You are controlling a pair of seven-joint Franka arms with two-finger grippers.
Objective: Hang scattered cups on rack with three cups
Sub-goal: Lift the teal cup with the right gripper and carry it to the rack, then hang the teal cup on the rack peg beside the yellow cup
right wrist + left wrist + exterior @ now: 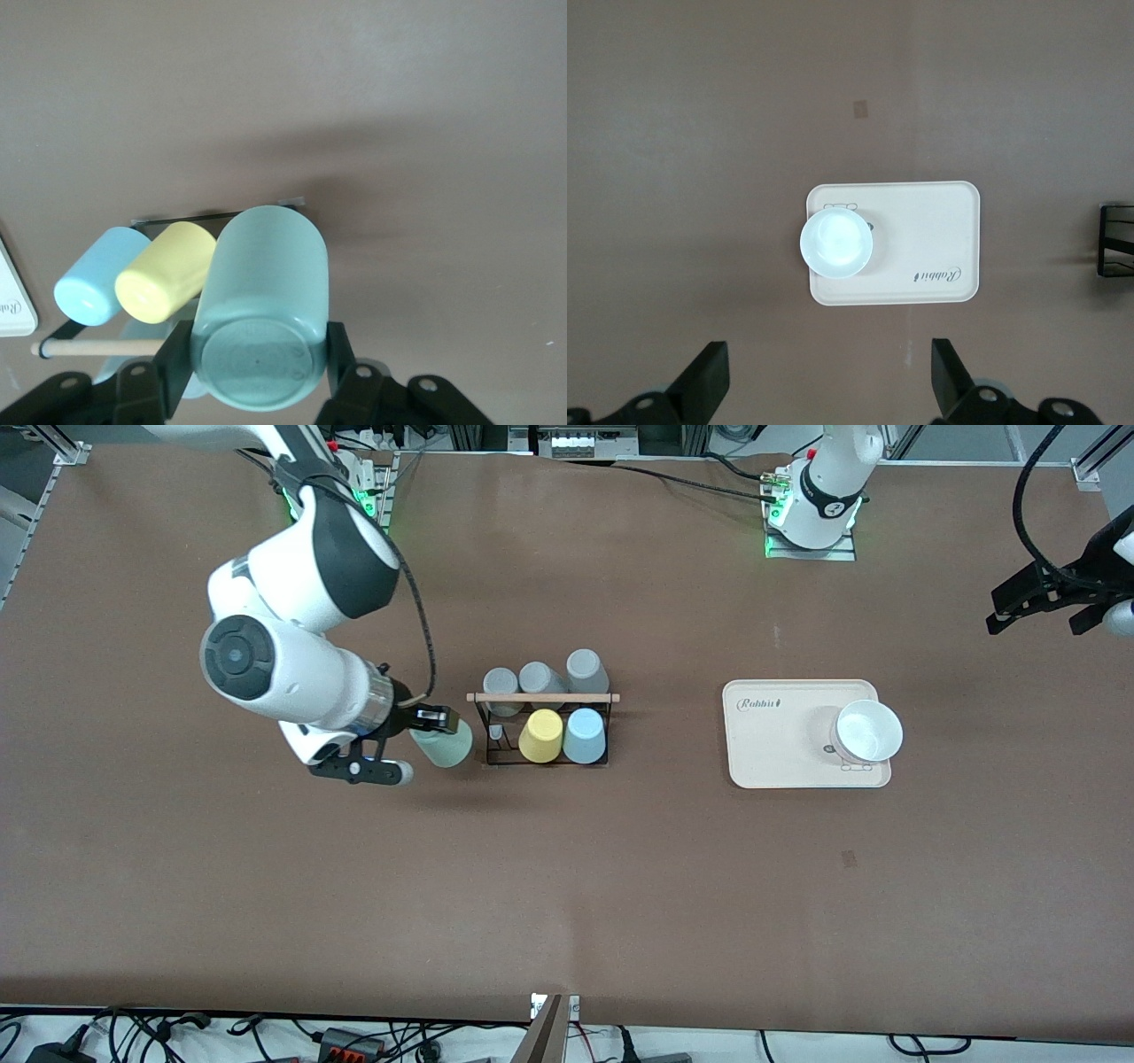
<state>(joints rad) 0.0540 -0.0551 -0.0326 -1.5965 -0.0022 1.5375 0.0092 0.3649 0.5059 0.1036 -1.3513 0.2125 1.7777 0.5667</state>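
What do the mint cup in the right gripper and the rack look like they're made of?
Mint green cup, gripped by the right gripper beside the rack: likely matte plastic, judging by its uniform pastel colour, soft sheen and moulded ring on the base. Rack: thin black wire frame, probably coated metal, though the finish is hard to tell; the rod across its top looks like pale unfinished wood.

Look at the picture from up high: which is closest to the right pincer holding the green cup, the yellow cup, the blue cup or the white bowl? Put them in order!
Starting from the right pincer, shut on the mint green cup:
1. Yellow cup, on the rack, beside the green cup.
2. Light blue cup, on the rack next to the yellow one.
3. White bowl, on the cream tray toward the left arm's end.
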